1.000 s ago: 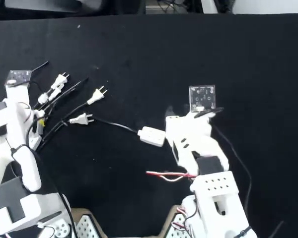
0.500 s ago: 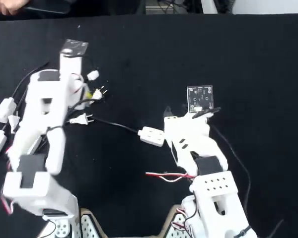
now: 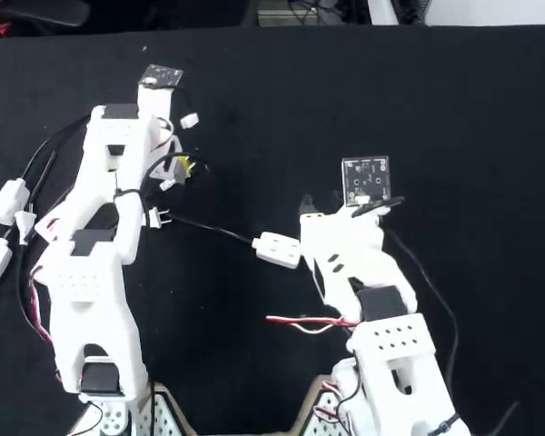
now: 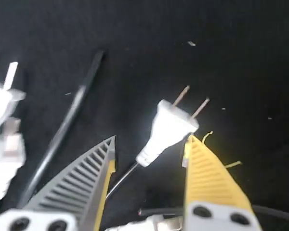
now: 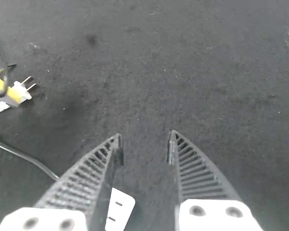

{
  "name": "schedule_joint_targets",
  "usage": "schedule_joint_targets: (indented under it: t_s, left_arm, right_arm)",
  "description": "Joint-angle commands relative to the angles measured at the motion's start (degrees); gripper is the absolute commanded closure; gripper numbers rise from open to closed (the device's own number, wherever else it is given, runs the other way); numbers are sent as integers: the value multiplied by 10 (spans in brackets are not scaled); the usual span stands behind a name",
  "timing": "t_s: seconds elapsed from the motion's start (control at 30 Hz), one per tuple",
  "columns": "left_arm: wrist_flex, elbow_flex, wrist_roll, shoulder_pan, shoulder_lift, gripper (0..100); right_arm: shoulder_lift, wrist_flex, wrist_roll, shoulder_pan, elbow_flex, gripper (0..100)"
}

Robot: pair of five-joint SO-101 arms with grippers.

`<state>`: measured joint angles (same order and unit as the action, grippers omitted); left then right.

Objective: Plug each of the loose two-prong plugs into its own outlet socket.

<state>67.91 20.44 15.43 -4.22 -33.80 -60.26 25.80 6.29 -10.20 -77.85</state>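
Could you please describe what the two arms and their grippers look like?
The left arm and right arm are white plastic with black motor blocks; red and white wires loop at the right one. The left gripper pairs a grey ribbed finger with a yellow one; the right gripper has two grey ribbed fingers.

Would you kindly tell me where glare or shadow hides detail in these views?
High view: the black cable nearly merges with the black table. Left wrist view: the white two-prong plug at the left gripper glares, prongs distinct. Right wrist view: even light, no hard shadow under the right gripper.
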Motion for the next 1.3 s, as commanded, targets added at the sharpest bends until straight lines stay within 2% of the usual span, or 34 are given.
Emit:
schedule_joint_targets:
  t_s: [0.0, 0.3, 0.47, 0.53, 0.63, 0.9, 1.13, 1.27]
  left_arm:
    - [-1, 40, -5, 27, -2, 770]
    - [-30, 44, -6, 41, -28, 780]
    - [-31, 44, -4, 40, -33, 978]
    - [-31, 43, -4, 36, -34, 952]
    - [-25, 54, -4, 29, -21, 968]
    - [156, 177, 17, 9, 82, 970]
    - [249, 184, 12, 15, 135, 970]
    - [317, 181, -21, 39, 209, 970]
  right_arm:
    - [-16, -10, -3, -6, 5, 854]
    - [-15, -10, -3, -6, 5, 854]
    - [-15, -10, -4, -4, 5, 854]
    - [-16, -10, -4, -4, 5, 854]
    - [-15, -10, -4, -4, 5, 854]
    - [-16, -9, -4, -5, 5, 854]
    - [-17, -9, -4, 1, 6, 854]
    - [-18, 30, 0, 53, 40, 854]
